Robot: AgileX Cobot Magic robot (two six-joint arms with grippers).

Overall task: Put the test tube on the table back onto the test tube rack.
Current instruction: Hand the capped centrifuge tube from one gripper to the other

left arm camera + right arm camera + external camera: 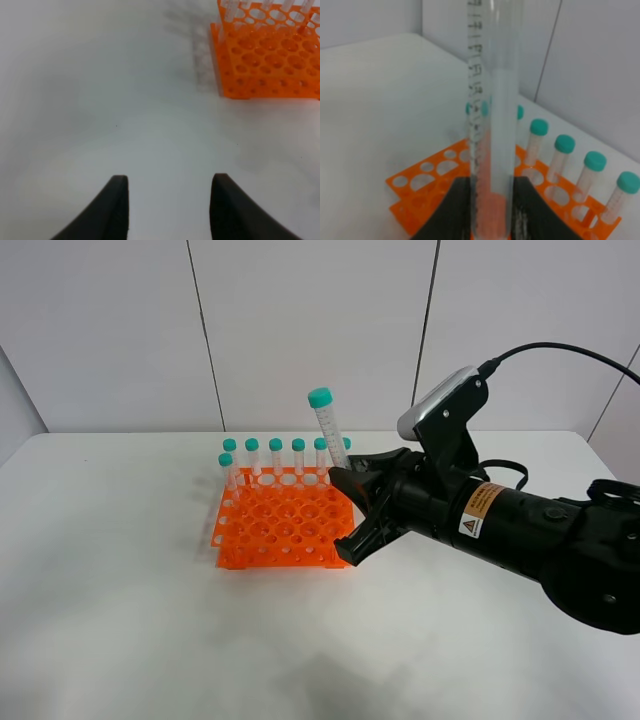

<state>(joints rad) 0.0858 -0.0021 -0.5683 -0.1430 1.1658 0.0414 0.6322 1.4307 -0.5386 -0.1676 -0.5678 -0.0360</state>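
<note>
The orange test tube rack (283, 528) stands mid-table on the white table (120, 600). Several teal-capped tubes (275, 457) stand along its back row. My right gripper (345, 480) is shut on the test tube (328, 430), gripping its lower end and holding it nearly upright above the rack's back right corner. In the right wrist view the tube (490, 125) rises between the gripper's (492, 215) two black fingers, with the rack (427, 175) below and behind it. My left gripper (170, 192) is open and empty over bare table; the rack (265, 65) lies ahead of it.
White wall panels stand behind the table. The right arm's black body and cable (520, 520) stretch over the table's right side. The left arm is out of the exterior view.
</note>
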